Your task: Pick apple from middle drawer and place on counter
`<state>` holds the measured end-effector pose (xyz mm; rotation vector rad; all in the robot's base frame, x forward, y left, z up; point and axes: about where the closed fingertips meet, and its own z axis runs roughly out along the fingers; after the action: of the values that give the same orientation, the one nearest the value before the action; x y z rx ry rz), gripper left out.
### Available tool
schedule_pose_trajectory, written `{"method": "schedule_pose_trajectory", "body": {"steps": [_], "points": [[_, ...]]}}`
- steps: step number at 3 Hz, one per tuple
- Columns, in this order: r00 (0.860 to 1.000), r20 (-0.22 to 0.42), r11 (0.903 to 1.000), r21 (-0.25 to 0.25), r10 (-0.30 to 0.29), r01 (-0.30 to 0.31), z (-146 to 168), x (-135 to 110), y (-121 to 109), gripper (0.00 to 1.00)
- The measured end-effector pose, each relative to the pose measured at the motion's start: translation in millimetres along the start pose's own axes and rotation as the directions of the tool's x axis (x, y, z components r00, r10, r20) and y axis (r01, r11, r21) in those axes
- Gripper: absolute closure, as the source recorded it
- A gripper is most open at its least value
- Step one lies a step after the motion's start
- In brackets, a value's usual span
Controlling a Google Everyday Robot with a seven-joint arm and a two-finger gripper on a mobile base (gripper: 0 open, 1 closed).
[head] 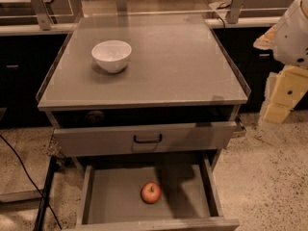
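Observation:
The apple [150, 192] is small and red with yellowish patches. It lies on the flat grey floor of the open middle drawer [115, 196], near the drawer's middle. The counter [163, 61] is the broad matte grey cabinet top above it. My gripper [278, 110] hangs from the white arm [293, 32] at the right edge of the view. It is beside the cabinet's right side, about level with the counter's front edge, well apart from the apple and holding nothing.
A white bowl [111, 55] stands on the counter's left half. A grey drawer front with a small black handle [147, 138] sits slightly pulled out above the open drawer. A black cable [24, 172] runs over the speckled floor at left. A pale worktop [29, 29] with dark cabinets stands behind.

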<state>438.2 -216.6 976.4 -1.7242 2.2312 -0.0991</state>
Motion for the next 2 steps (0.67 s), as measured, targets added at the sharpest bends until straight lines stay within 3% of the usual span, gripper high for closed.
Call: {"method": "schedule_pose_trajectory", "body": {"steps": [2], "points": [[1.0, 0.028, 1.0, -0.004, -0.001, 0.001, 5.4, 0.8, 6.2, 0.0]]}}
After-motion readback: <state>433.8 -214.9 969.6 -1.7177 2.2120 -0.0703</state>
